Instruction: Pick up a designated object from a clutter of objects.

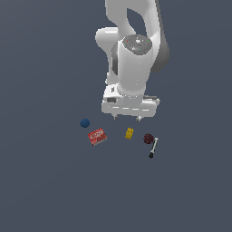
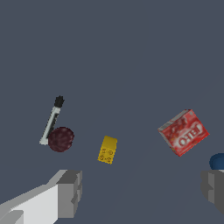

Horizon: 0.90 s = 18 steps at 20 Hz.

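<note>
The small yellow block (image 1: 129, 133) lies on the grey floor between the flat red box (image 1: 97, 136) and the dark red ball (image 1: 148, 138). My gripper (image 1: 127, 118) hangs above and just behind the block, jaws wide open and empty. In the wrist view the yellow block (image 2: 107, 150) lies ahead of the gap between my fingers (image 2: 70, 192), with the red box (image 2: 183, 132) on one side and the dark red ball (image 2: 61, 139) on the other.
A blue ball (image 1: 84, 123) lies beside the red box; it also shows at the wrist view's edge (image 2: 217, 162). A thin black-and-white stick (image 1: 153, 148) lies against the dark red ball, also in the wrist view (image 2: 52, 119).
</note>
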Available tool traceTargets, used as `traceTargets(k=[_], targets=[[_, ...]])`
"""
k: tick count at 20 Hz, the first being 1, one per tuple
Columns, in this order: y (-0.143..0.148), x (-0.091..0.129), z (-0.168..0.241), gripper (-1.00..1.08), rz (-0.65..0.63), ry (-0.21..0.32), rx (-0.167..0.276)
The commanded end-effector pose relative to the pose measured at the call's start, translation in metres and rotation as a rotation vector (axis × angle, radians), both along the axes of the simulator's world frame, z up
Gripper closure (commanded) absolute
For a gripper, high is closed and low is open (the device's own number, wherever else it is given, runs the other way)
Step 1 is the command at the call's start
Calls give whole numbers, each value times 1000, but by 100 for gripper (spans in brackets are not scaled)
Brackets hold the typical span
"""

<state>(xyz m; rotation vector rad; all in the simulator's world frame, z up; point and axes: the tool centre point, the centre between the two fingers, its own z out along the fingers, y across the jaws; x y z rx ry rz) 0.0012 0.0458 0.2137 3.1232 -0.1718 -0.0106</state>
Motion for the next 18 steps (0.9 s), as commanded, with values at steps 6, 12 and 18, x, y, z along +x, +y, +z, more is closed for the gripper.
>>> traceTargets(k=[6,12,18], targets=[[16,-12,-73,-92,-143,-6,3],[25,-25,-114,-92,-229,-8,8],[30,-35,-136,-92,-278,-9,11]])
